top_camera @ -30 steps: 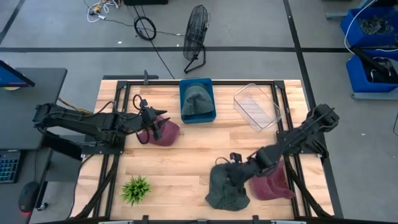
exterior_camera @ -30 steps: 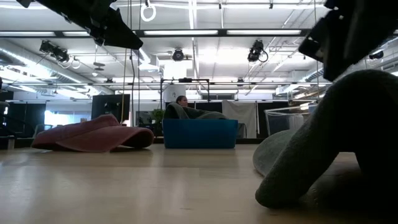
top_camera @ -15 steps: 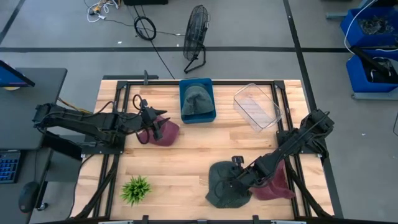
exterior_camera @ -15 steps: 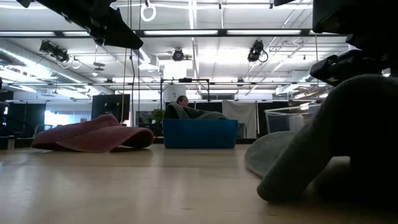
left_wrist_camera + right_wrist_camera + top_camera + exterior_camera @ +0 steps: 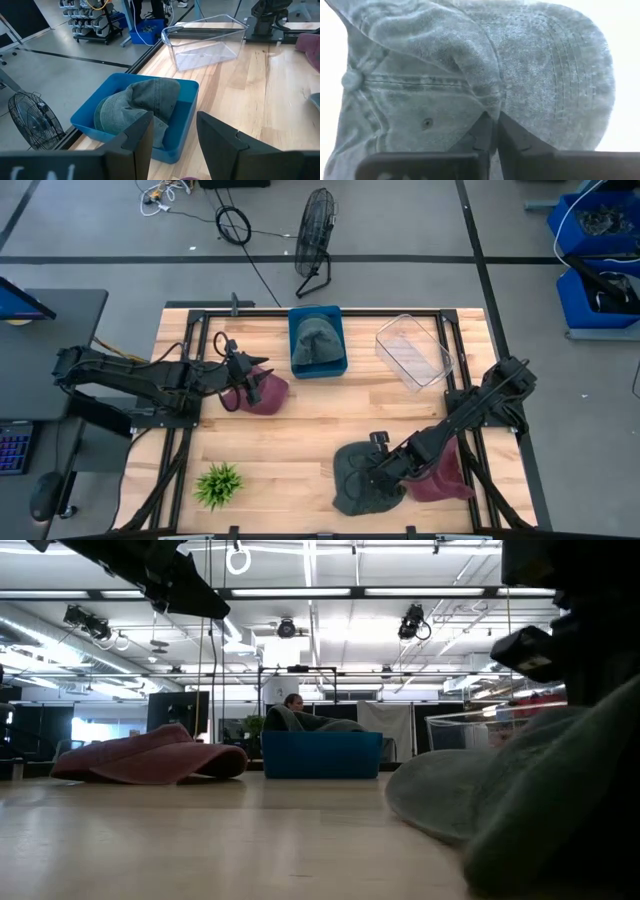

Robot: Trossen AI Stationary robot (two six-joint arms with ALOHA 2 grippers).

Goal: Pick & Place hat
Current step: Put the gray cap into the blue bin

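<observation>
1. The right pincer [image 5: 378,476] has come lower over the last second and now sits pressed into the grey-green hat [image 5: 360,480] at the near edge of the tabletop [image 5: 300,420]. A second ago the hat lay in much the same place.
2. From the right wrist view the fingers [image 5: 487,131] are pinched almost together, with a fold of the hat's crown caught between them. I'd judge the grasp is just made, and the lift has not yet begun.
3. A maroon hat [image 5: 438,472] lies just beside the grey-green one, under the right arm, untouched.
4. The left pincer [image 5: 243,377] has not moved; it hangs over a second maroon hat [image 5: 262,391] on the left side of the tabletop. Its fingers [image 5: 139,137] stand apart with nothing between them.
5. The blue bin [image 5: 318,340] at the far edge already holds one grey-green cap [image 5: 137,107], crumpled inside and filling most of it.
6. The clear bin [image 5: 412,351], just beside the blue one toward the right, appears empty and sits at an angle to the table edge.
7. Either bin could be the goal; the clear one is nearer the right arm.
</observation>
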